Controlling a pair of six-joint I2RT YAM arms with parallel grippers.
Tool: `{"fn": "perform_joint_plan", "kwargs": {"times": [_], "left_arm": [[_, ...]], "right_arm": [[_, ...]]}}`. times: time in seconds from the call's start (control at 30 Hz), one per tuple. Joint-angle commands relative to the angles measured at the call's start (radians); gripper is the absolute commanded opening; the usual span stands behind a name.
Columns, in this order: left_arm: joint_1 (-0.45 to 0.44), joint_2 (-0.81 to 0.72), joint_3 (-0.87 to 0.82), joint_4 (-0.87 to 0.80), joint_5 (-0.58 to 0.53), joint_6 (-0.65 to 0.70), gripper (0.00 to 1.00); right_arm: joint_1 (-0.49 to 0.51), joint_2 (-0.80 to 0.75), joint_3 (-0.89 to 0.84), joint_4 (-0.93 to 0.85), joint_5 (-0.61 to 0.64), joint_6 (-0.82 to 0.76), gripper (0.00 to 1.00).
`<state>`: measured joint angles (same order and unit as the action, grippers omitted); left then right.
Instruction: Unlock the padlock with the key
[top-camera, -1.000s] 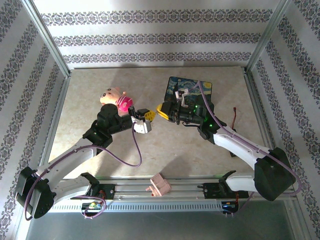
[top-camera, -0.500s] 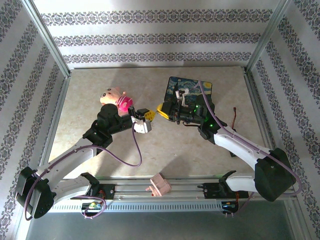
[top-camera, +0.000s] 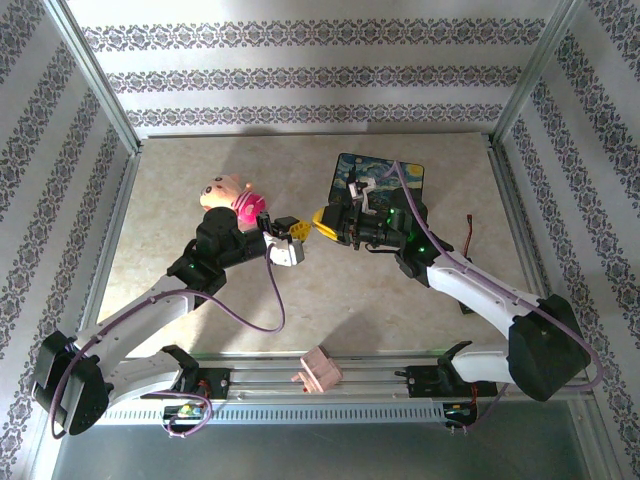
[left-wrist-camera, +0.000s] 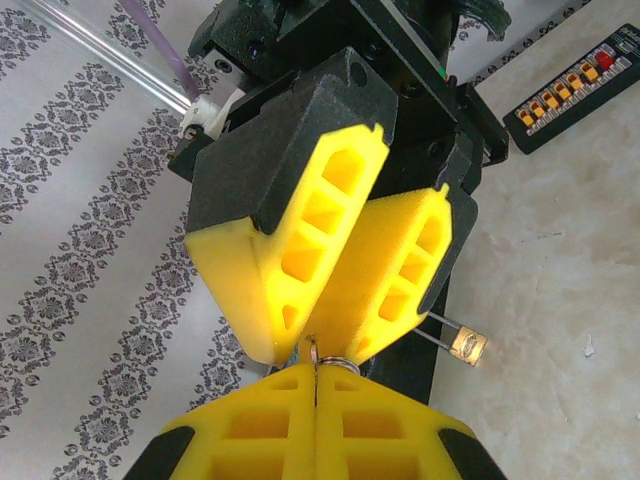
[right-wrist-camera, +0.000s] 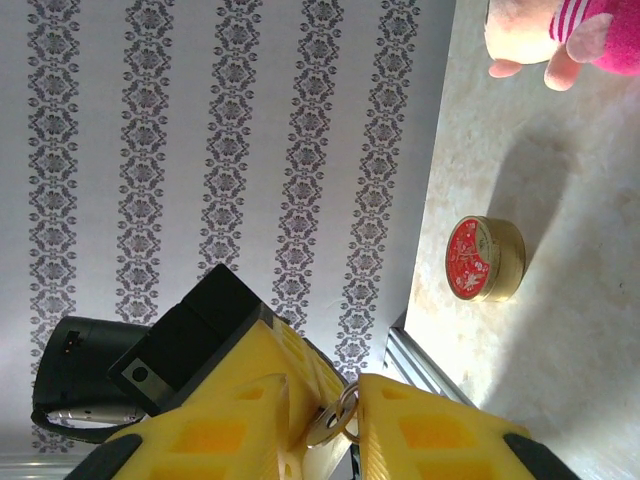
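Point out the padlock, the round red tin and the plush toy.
padlock (left-wrist-camera: 467, 346), left wrist view, on its brass body.
round red tin (right-wrist-camera: 471, 260), right wrist view, on its red lid.
plush toy (top-camera: 222, 189), top external view, on its head.

Likely lab robot cell: aluminium frame (top-camera: 95, 80), patterned wallpaper panels (top-camera: 300, 75), marble-look tabletop (top-camera: 350, 310), mounting rail (top-camera: 380, 378).

No lettering can be read; the round tin (right-wrist-camera: 485, 258) beyond the right gripper (right-wrist-camera: 322, 405) carries red-lid marks too blurred.

One padlock (left-wrist-camera: 467, 346), one plush toy (top-camera: 230, 195), one tin (right-wrist-camera: 484, 259).
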<state>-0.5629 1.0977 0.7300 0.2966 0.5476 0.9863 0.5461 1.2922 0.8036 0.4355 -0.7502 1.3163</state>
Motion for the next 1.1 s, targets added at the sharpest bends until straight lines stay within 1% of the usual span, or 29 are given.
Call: {"fn": "perform_joint_plan", "kwargs": {"times": [0.0, 0.23, 0.33, 0.4, 0.5, 0.53, 0.57, 0.6, 0.63, 0.67, 0.7, 0.73, 0.8, 0.83, 0.87, 0.9, 0.93, 1.03, 1.07], "left_arm": [[-0.011, 0.007, 0.009, -0.014, 0.001, 0.017, 0.00], [-0.011, 0.011, 0.014, -0.029, 0.006, 0.034, 0.00], [-0.011, 0.010, 0.014, -0.031, 0.006, 0.035, 0.00], [-0.011, 0.008, 0.012, -0.031, 0.003, 0.030, 0.00], [-0.011, -0.005, 0.006, -0.020, 0.012, -0.008, 0.00], [-0.011, -0.012, 0.004, -0.012, 0.018, -0.032, 0.02], [-0.011, -0.021, 0.003, -0.006, 0.024, -0.060, 0.13], [-0.011, -0.030, 0.001, 0.006, 0.030, -0.105, 0.29], [-0.011, -0.043, 0.002, 0.016, 0.036, -0.159, 0.36], [-0.011, -0.055, 0.002, 0.030, 0.040, -0.214, 0.37], [-0.011, -0.070, -0.001, 0.062, 0.034, -0.304, 0.37], [-0.011, -0.083, 0.001, 0.087, 0.025, -0.390, 0.35], [-0.011, -0.106, 0.016, 0.121, 0.007, -0.600, 0.27], [-0.011, -0.110, 0.029, 0.126, -0.004, -0.699, 0.26], [-0.011, -0.111, 0.038, 0.128, -0.015, -0.782, 0.27], [-0.011, -0.109, 0.049, 0.130, -0.024, -0.880, 0.37], [-0.011, -0.101, 0.054, 0.137, -0.030, -0.968, 0.43], [-0.010, -0.076, 0.059, 0.147, -0.083, -1.202, 0.43], [-0.010, -0.070, 0.059, 0.143, -0.088, -1.260, 0.43]], "right_arm": [[0.012, 0.008, 0.043, 0.026, -0.037, -0.015, 0.24], [0.015, 0.028, 0.051, 0.026, -0.048, -0.012, 0.19], [0.013, 0.030, 0.052, 0.026, -0.050, -0.013, 0.10], [0.011, 0.029, 0.048, 0.026, -0.048, -0.014, 0.01], [-0.001, 0.021, 0.036, 0.025, -0.038, -0.017, 0.00], [-0.006, 0.019, 0.030, 0.026, -0.033, -0.021, 0.00], [-0.011, 0.015, 0.024, 0.026, -0.027, -0.026, 0.00], [-0.017, 0.012, 0.017, 0.024, -0.019, -0.038, 0.00], [-0.022, 0.006, 0.010, 0.023, -0.008, -0.055, 0.00], [-0.027, 0.001, 0.003, 0.021, 0.004, -0.075, 0.00], [-0.032, -0.006, -0.004, 0.016, 0.024, -0.104, 0.00], [-0.036, -0.016, -0.013, 0.014, 0.049, -0.137, 0.00], [-0.041, -0.039, -0.037, 0.013, 0.106, -0.199, 0.00], [-0.043, -0.053, -0.050, 0.015, 0.140, -0.228, 0.00], [-0.043, -0.063, -0.061, 0.021, 0.165, -0.256, 0.00], [-0.043, -0.074, -0.070, 0.028, 0.188, -0.287, 0.00], [-0.041, -0.085, -0.081, 0.033, 0.214, -0.312, 0.00], [-0.033, -0.105, -0.113, 0.087, 0.272, -0.355, 0.00], [-0.028, -0.109, -0.118, 0.100, 0.286, -0.368, 0.00]]}}
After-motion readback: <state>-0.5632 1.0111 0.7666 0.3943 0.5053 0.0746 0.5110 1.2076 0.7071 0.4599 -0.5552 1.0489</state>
